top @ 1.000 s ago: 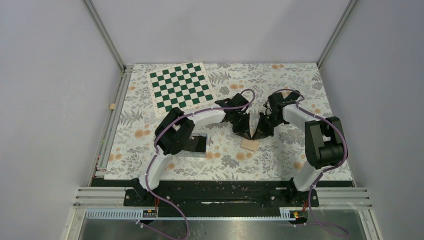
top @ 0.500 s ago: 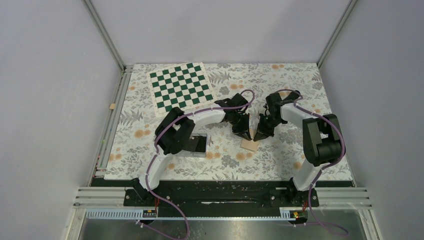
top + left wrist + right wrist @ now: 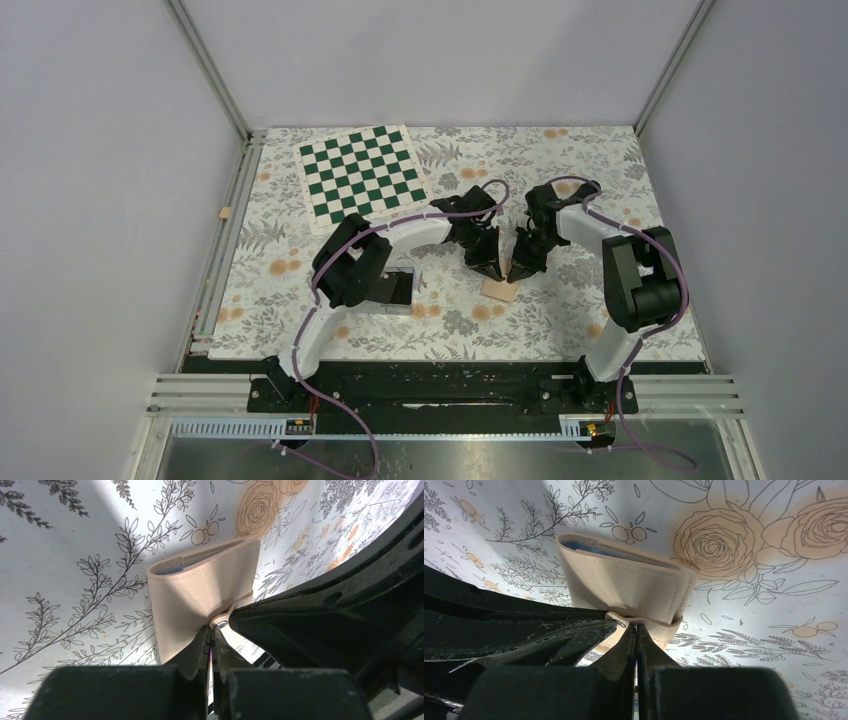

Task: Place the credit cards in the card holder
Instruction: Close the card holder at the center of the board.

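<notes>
Here, tan card holder (image 3: 500, 290) folded on floral cloth (image 3: 560, 310) at centre of the top view, left gripper (image 3: 489, 270) and right gripper (image 3: 518, 268) both clenched, tips touching its snap strap (image 3: 659, 623)

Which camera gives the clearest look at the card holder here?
The right wrist view: the card holder shows large, with its tan face, strap and blue lining. The left wrist view shows it too, at a steeper angle. The top external view gives only a small tan patch.
</notes>
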You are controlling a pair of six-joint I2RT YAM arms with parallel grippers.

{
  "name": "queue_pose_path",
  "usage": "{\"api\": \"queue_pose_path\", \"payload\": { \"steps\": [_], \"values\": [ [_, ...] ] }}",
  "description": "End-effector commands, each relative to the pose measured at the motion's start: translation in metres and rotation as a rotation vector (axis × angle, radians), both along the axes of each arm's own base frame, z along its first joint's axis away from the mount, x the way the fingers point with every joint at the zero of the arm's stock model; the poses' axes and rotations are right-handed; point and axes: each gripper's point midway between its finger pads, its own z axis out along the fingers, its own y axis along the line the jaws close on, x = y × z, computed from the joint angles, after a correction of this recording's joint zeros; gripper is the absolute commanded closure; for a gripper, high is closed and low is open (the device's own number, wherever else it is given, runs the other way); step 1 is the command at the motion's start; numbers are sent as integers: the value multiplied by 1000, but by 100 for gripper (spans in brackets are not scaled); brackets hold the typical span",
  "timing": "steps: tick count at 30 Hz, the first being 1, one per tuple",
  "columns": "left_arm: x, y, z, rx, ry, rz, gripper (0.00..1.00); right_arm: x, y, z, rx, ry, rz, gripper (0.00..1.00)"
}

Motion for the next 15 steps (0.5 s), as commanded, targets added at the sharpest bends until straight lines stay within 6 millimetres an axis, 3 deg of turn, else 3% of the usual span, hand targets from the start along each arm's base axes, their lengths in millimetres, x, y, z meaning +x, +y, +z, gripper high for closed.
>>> {"api": "queue_pose_path", "payload": {
  "steps": [1,10,15],
  "values": [
    [7,-9,-7,-4,-24,-6,100,-3,-13,-7,-108,24,-4,100],
    [5,-1,-25,80,-6,-5,100,-8,-14,-15,-137,56,0,100],
    [3,-5,-16,37,-15,-28,100,-3,-1,-3,-55,16,40,100]
  ]
}}
